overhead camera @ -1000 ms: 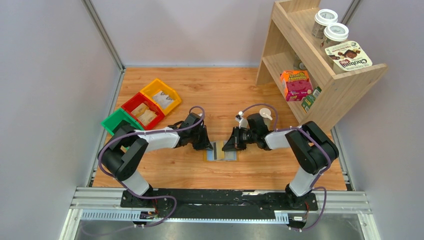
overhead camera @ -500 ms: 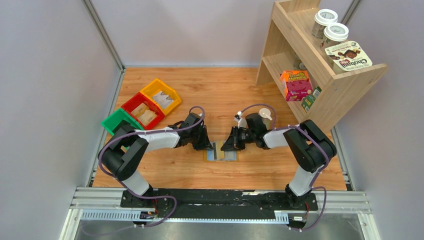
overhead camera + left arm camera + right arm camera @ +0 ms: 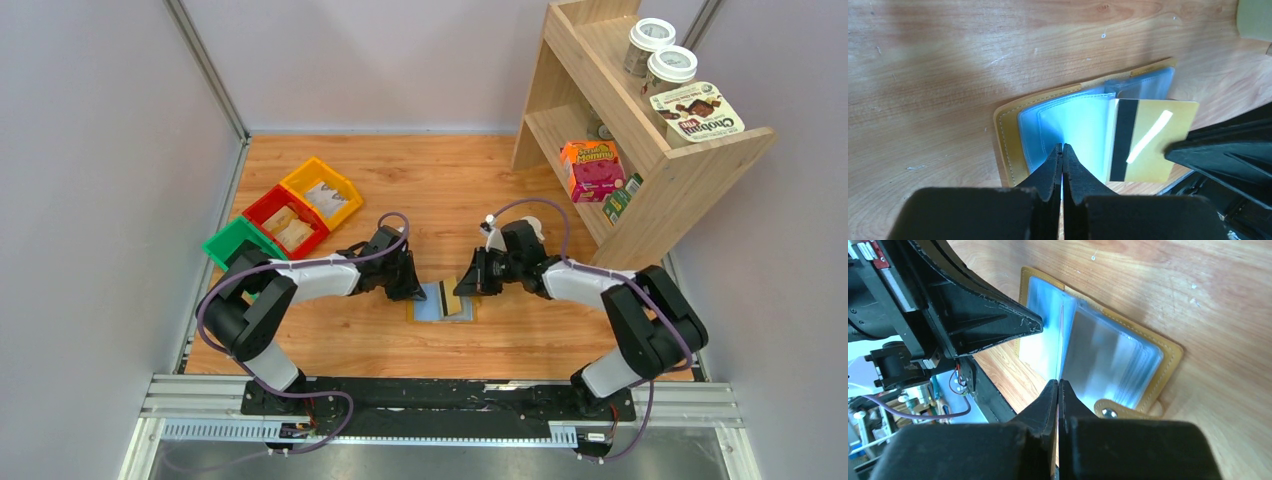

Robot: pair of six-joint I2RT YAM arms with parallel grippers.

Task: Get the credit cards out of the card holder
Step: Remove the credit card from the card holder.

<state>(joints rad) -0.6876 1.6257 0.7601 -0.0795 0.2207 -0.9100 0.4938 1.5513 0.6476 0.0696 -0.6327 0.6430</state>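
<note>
The mustard-yellow card holder (image 3: 428, 312) lies open on the wooden table between my grippers, its pale blue-grey plastic sleeves showing. My left gripper (image 3: 415, 291) is shut, with its tips (image 3: 1062, 146) resting on the left sleeve of the card holder (image 3: 1007, 135). My right gripper (image 3: 463, 290) is shut on a credit card (image 3: 1154, 142), which has a gold back, a black stripe and a white strip. The card stands tilted over the holder's right half. In the right wrist view the card is edge-on, a thin line (image 3: 1061, 340) above my fingertips (image 3: 1058, 382). Other cards are hidden in the sleeves.
Yellow (image 3: 322, 192), red (image 3: 285, 220) and green (image 3: 238, 243) bins with tan packets stand at the left. A wooden shelf (image 3: 690, 165) stands at the back right, holding an orange box (image 3: 592, 170) and cups (image 3: 660, 50). The holder's snap tab (image 3: 1113, 412) lies by my right fingers.
My right gripper has drawn back to the right, pulling the gold-backed card out of the sleeve and tilting it up. My left gripper has stayed on the holder.
</note>
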